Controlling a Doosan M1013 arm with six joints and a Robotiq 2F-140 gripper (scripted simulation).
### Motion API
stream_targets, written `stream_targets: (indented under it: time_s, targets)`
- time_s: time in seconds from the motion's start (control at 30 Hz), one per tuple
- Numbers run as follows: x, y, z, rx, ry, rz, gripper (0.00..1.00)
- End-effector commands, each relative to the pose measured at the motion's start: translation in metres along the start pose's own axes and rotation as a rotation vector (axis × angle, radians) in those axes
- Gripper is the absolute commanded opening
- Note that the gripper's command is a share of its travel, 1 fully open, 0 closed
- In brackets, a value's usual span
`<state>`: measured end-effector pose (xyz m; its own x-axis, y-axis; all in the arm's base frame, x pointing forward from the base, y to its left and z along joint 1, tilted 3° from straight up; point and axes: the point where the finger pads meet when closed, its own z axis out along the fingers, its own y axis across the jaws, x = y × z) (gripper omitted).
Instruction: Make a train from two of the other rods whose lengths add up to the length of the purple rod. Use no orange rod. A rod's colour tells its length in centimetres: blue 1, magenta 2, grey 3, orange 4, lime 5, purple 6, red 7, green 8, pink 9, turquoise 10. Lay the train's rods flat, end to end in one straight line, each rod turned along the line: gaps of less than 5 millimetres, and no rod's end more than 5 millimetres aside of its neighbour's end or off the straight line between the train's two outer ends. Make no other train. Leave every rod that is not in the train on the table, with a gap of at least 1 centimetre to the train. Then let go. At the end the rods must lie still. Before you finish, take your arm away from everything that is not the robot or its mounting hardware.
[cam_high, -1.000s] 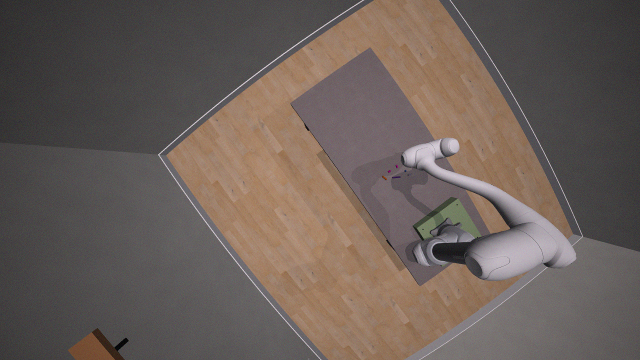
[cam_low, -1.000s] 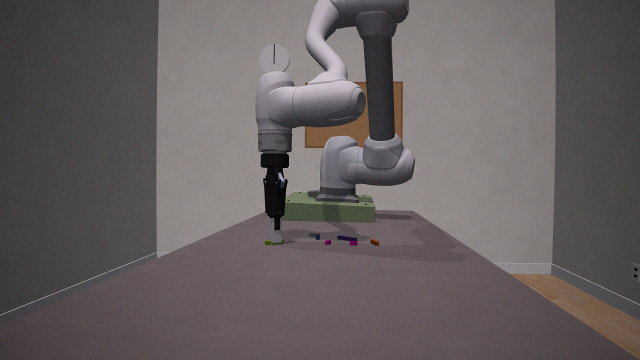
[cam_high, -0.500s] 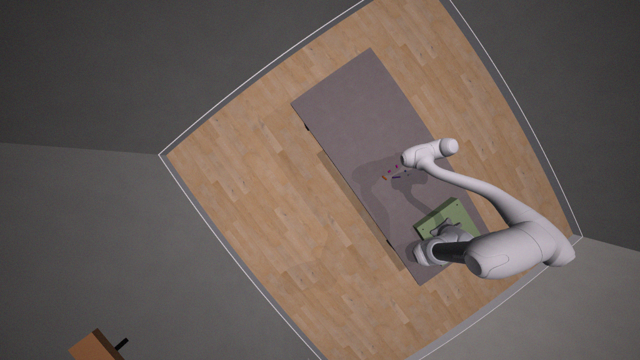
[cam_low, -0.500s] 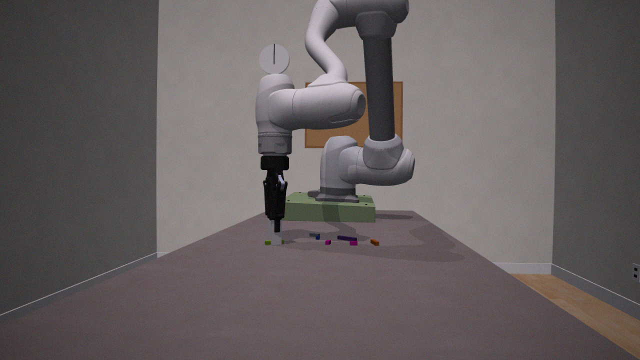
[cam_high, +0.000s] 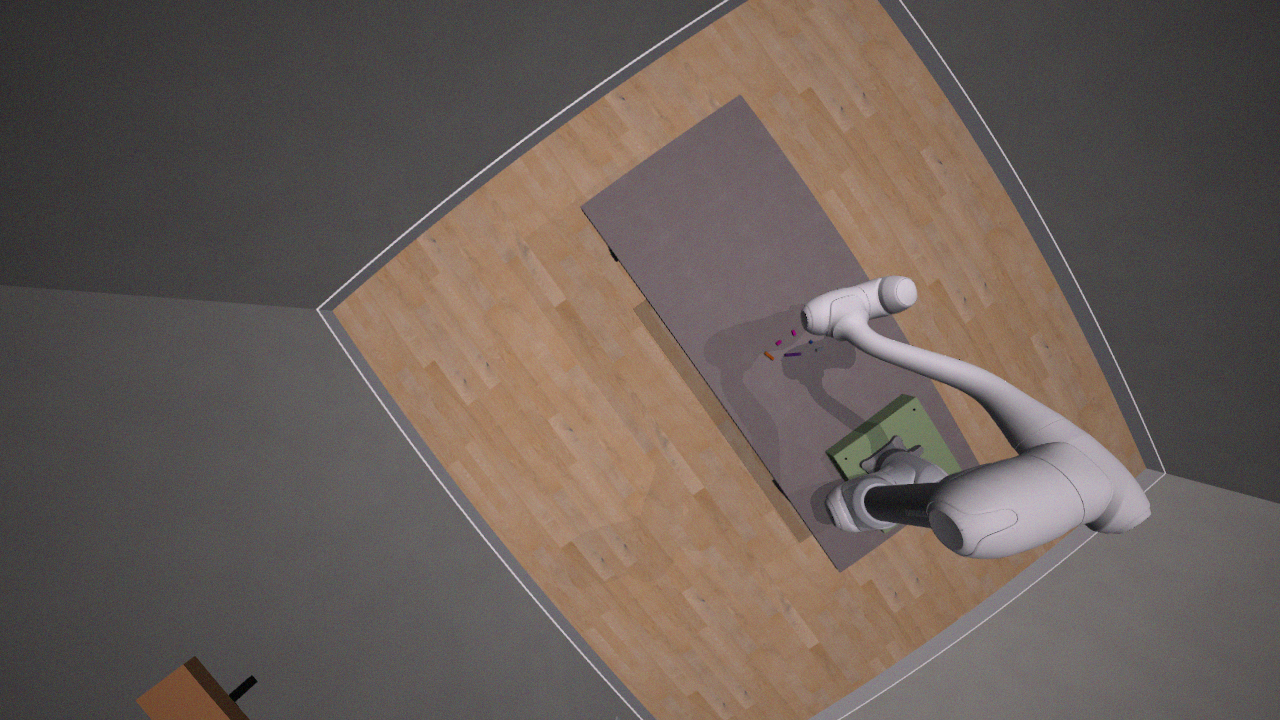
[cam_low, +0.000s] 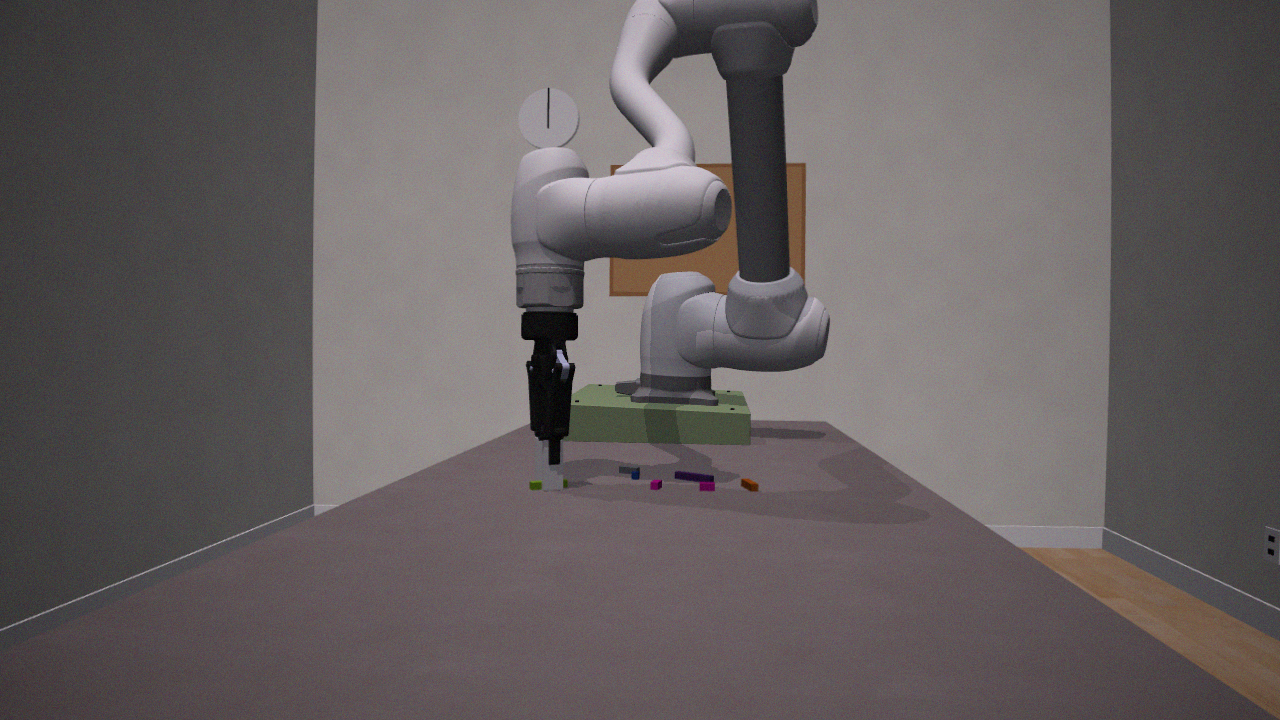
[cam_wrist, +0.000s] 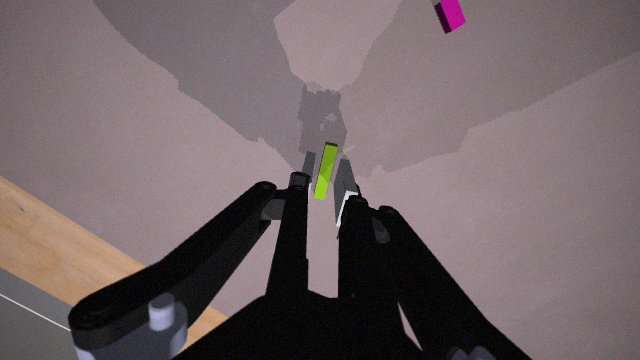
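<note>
The lime rod (cam_wrist: 325, 170) lies flat on the grey table, between the fingertips of my gripper (cam_wrist: 324, 169). The fingers stand narrowly apart, with a small gap to the rod on each side, so the gripper is open. In the exterior view the gripper (cam_low: 549, 474) points straight down with its tips near the table, at the right part of the lime rod (cam_low: 537, 484). To its right lie the grey rod (cam_low: 627, 469), the blue rod (cam_low: 635, 473), the purple rod (cam_low: 693, 476), two magenta rods (cam_low: 656, 484) (cam_low: 707, 486) and the orange rod (cam_low: 749, 484). From above, the arm's wrist (cam_high: 827, 313) hides the lime rod.
The arm's green base plate (cam_low: 660, 414) stands behind the rods. The table's side edge and the wooden floor (cam_wrist: 45, 245) are close on the left in the wrist view. One magenta rod (cam_wrist: 450, 15) shows at the top of the wrist view.
</note>
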<state>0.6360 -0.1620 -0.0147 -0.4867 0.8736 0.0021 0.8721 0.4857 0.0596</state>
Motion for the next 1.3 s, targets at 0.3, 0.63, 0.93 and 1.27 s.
stream_targets:
  time_s: [0.3, 0.63, 0.93, 1.27]
  targets:
    - [0.0, 0.0, -0.0001, 0.0, 0.0, 0.0, 0.15]
    - [0.0, 0.0, -0.0001, 0.0, 0.0, 0.0, 0.03]
    - [0.0, 0.0, -0.0001, 0.0, 0.0, 0.0, 0.03]
    - [0.0, 0.0, -0.0001, 0.0, 0.0, 0.0, 0.03]
